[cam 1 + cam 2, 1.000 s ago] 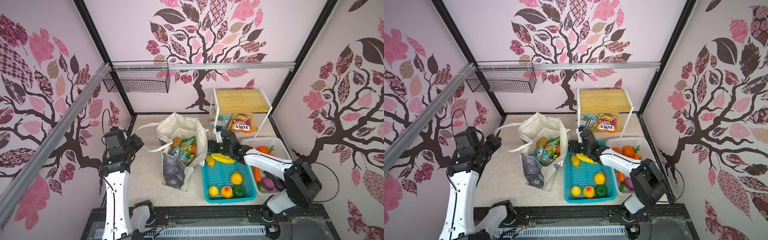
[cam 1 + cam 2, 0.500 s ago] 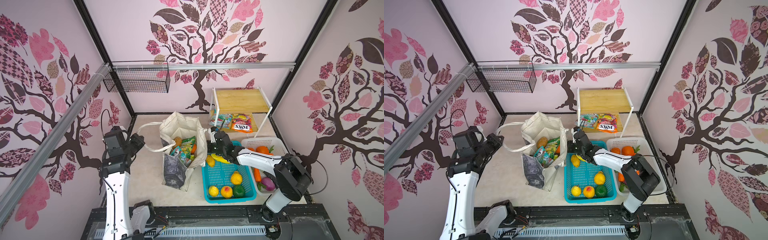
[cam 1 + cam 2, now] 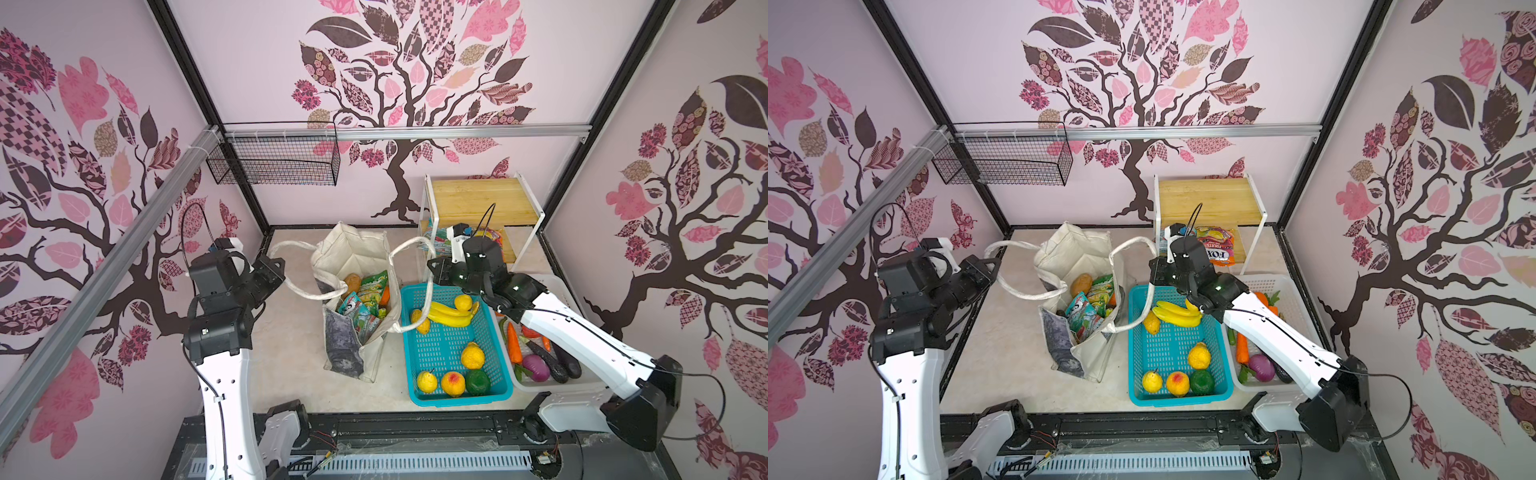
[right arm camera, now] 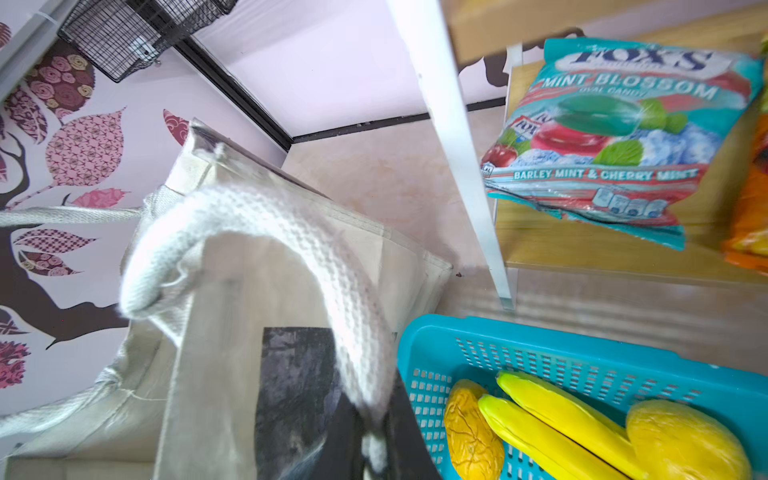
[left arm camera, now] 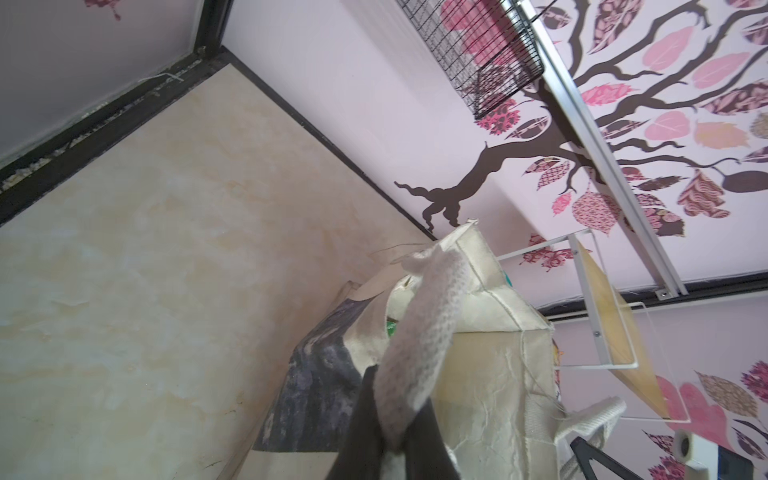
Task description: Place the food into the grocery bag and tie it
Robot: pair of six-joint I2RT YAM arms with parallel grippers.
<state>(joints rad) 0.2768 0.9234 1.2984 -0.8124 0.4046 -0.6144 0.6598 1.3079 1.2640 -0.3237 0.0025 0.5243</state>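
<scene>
- Plainly, the off-white canvas tote with dark grey marbled panels (image 3: 353, 253) stands open-mouthed mid-table, just beside the teal plastic basket (image 3: 457, 401). A brown round toy (image 3: 352, 281) and glossy green snack packets (image 3: 370, 291) lie inside it.
- The left gripper (image 5: 392, 436) is pressed together on the left cream woven strap (image 5: 419, 332), drawn out to the tote's left.
- The right gripper (image 4: 374, 436) pinches the right cream woven strap (image 4: 291, 232) near the teal basket's far corner.
- My judgement on handling: the canvas is soft and slumps, and the load looks light, so a hard pull may tip or drag the tote rather than tighten anything.
- The straps look limp and rough-woven. They should hold well in the jaws but will twist and fold.
- A hold partway along each strap, as now, seems right, since it leaves slack to cross one over the other.
- The right strap's loose run drapes across the teal basket, close to the yellow toy banana bunch (image 3: 451, 316), and could snag on the rim.
- The white-framed wooden shelf (image 3: 478, 199), with a teal FOX'S candy packet (image 4: 615, 124) on its lower board, stands close behind the right gripper.
- The white plastic basket (image 3: 557, 384) of toy vegetables sits beyond the teal one, under the right arm.
</scene>
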